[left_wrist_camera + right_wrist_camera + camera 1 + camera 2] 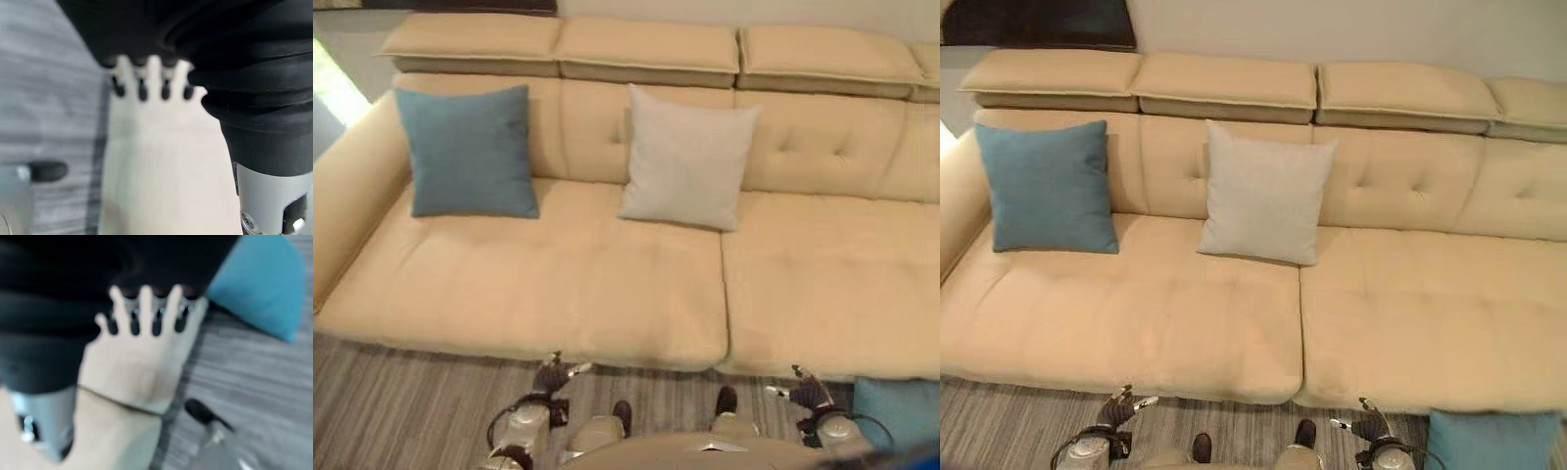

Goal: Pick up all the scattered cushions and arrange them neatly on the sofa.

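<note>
A blue cushion point(470, 152) leans upright against the backrest at the left end of the beige sofa point(558, 284). A pale grey cushion point(683, 157) leans the same way near the sofa's middle. Another blue cushion point(899, 411) lies on the floor at the sofa's front edge, far right, also seen as the blue cushion point(259, 279) just beyond my right hand. My left hand point(553, 374) hangs low in front of the left seat, open and holding nothing. My right hand point(808, 392) hangs open in front of the right seat, a little left of the floor cushion, not touching it.
The sofa's right seat point(1430, 313) is bare, as is the front of the left seat. Grey striped flooring point(401, 401) runs along the sofa's front edge. The sofa's left armrest point(347, 186) rises beside the blue cushion.
</note>
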{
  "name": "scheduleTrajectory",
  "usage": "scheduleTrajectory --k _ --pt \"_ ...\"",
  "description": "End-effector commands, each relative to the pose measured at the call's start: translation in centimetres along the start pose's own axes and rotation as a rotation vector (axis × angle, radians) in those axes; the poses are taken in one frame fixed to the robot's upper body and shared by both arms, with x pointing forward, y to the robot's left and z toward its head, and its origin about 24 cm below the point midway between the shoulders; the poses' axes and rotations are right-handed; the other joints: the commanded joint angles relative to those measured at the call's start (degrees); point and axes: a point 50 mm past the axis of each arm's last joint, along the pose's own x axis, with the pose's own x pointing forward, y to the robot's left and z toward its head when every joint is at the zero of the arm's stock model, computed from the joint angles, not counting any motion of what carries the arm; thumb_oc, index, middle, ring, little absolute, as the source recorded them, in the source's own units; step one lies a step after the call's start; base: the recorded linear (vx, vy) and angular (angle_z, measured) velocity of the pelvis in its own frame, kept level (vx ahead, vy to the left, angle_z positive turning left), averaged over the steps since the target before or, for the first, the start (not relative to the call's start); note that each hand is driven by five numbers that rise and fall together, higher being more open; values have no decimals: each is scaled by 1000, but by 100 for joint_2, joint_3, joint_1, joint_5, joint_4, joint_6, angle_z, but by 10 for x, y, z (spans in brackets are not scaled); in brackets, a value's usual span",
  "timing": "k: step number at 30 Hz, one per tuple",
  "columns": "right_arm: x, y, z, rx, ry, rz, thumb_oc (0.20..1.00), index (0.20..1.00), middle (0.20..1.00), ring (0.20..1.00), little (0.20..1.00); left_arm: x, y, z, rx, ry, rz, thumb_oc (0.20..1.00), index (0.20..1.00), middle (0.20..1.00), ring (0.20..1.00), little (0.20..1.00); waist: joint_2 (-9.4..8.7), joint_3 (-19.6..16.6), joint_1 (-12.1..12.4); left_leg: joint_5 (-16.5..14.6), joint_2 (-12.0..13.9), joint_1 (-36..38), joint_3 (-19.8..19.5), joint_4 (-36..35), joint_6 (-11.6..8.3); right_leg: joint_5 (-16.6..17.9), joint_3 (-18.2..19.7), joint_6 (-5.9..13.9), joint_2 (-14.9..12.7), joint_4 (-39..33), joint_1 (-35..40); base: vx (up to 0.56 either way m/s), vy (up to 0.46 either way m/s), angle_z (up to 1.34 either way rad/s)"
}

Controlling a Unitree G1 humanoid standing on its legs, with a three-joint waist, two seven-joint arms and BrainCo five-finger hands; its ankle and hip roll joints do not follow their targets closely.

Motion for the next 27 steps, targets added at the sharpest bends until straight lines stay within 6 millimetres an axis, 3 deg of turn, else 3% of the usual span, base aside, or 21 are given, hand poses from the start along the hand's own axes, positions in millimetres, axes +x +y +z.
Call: scheduleTrajectory --k 1,2,4,7,8,12,17,18,19,23,27 --pt "5 -11 15 -38 -52 -17 1000 1000 1000 1000 1000 -6 15 -10 18 3 44 1000 1000 1000 1000 1000 271 175 468 -33 181 462 -487 -271 -363 -873 -508 134 412 1016 -51 -314 143 -82" --pt "4 -8 8 -36 -21 -1 1000 1000 1000 1000 1000 -8 19 -16 15 28 52 1000 1000 1000 1000 1000 299 101 519 150 187 413 -445 -385 -246 -1161 -390 70 651 1663 58 -242 76 -72" --pt "2 -5 4 -31 -10 9 1000 1000 1000 1000 1000 -10 22 -23 7 47 57 1000 1000 1000 1000 1000 278 -19 608 266 168 364 -406 -491 -223 -1415 -365 24 837 1761 313 -146 17 -33" --pt "2 -3 1 -27 3 13 1000 1000 1000 1000 1000 -12 24 -27 -1 63 61 1000 1000 1000 1000 1000 265 -139 777 336 205 244 -246 -545 -248 -1570 -672 -3 799 1693 639 -160 -62 -20" --pt "2 -3 1 -26 4 11 1000 1000 1000 1000 1000 -12 24 -27 -1 64 60 1000 1000 1000 1000 1000 245 -177 866 357 209 191 -173 -525 -262 -1567 -832 28 749 1575 804 -142 -106 -51" --pt "6 -4 16 -25 -46 8 1000 1000 1000 1000 1000 -12 21 -28 -7 60 62 1000 1000 1000 1000 1000 153 -187 993 568 336 -30 24 -673 -408 -1760 -676 -28 1034 607 1055 -216 -190 -48" --pt "10 -16 39 -31 -135 -36 1000 1000 1000 1000 1000 -2 2 2 12 -33 13 1000 1000 1000 1000 1000 282 152 821 1070 406 -588 -211 -644 -774 -1573 -503 -159 1305 -184 962 -305 -159 -12" --pt "11 -19 45 -33 -151 -45 1000 1000 1000 1000 1000 0 -6 9 14 -60 -10 1000 1000 1000 1000 1000 248 284 838 869 232 -562 -812 -400 -837 -1435 -416 -171 1237 -187 842 -389 -52 4" --pt "11 -20 46 -44 -156 -43 1000 1000 1000 1000 1000 0 -8 9 4 -63 -15 1000 1000 1000 1000 1000 234 296 841 710 140 -491 -1134 -228 -831 -1336 -336 -178 1186 -189 762 -346 -9 -22" --pt "13 -21 55 -64 -184 -42 1000 1000 1000 1000 1000 -4 -18 1 -33 -42 -36 1000 1000 1000 1000 1000 255 293 839 322 34 -158 -2082 252 -759 -1019 209 -85 1021 -78 289 -169 61 -66" --pt "14 -21 62 -58 -202 -43 1000 1000 1000 1000 1000 -6 -25 -1 -34 -47 -63 1000 1000 1000 1000 1000 329 424 770 19 46 95 -1839 -104 -592 -749 668 89 959 84 -133 -157 144 -102"
